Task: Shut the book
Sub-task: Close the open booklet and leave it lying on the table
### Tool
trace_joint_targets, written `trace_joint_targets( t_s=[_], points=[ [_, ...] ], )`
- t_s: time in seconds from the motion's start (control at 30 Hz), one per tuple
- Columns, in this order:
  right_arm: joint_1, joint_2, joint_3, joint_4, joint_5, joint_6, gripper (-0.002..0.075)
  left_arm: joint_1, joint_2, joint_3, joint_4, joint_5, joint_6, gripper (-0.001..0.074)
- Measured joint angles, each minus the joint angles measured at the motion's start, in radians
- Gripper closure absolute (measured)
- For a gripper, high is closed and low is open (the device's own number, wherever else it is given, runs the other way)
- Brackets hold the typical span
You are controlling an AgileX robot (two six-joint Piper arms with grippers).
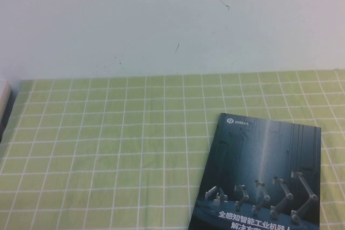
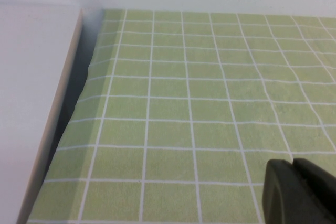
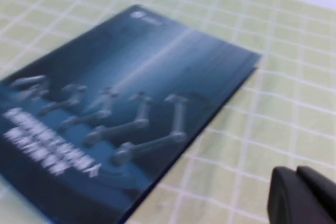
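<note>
The book lies flat on the green checked cloth of the table, toward the robot's right and the near edge. Its dark blue front cover faces up, so it looks already closed. It reads as a thin, brochure-like volume, probably light, with a bendy cover and a glossy face that could slide under a fingertip or skate on the cloth. If any leaf did need turning, the safest hold would probably be the free long edge, nipped shallowly or pushed flat from above, since a hard pinch might crease the paper. The cover's print suggests the spine is on the robot's left, but no fold or page edges show clearly enough to confirm it. In the high view the book's near end is cut off by the frame, so its lower corners and part of its title are out of sight, and neither arm shows there at all. The right gripper hangs over the cloth just beside the book, its dark fingers together and holding nothing. The left gripper sits over bare cloth near the table's left side, by a white panel and well apart from the book, its fingers likewise pressed together. The right wrist view is soft, so the cover's lettering is hard to read.
</note>
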Motion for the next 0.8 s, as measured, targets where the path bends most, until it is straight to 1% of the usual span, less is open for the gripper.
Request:
trace_joint_targets(
  t_s=[0.2,0.3,0.8],
  points=[
    [-0.117,-0.123,0.118,-0.022,-0.083,0.018,0.0729,0.000,0.000,0.000,0.000,0.000,0.000,0.0738],
    [-0.150,-0.131,0.152,-0.024,-0.107,0.026,0.0729,0.000,-0.002,0.000,0.000,0.002,0.000,0.0738],
    [-0.159,-0.131,0.156,-0.024,-0.131,0.022,0.0729,0.000,-0.002,0.000,0.000,0.002,0.000,0.0738]
  ],
)
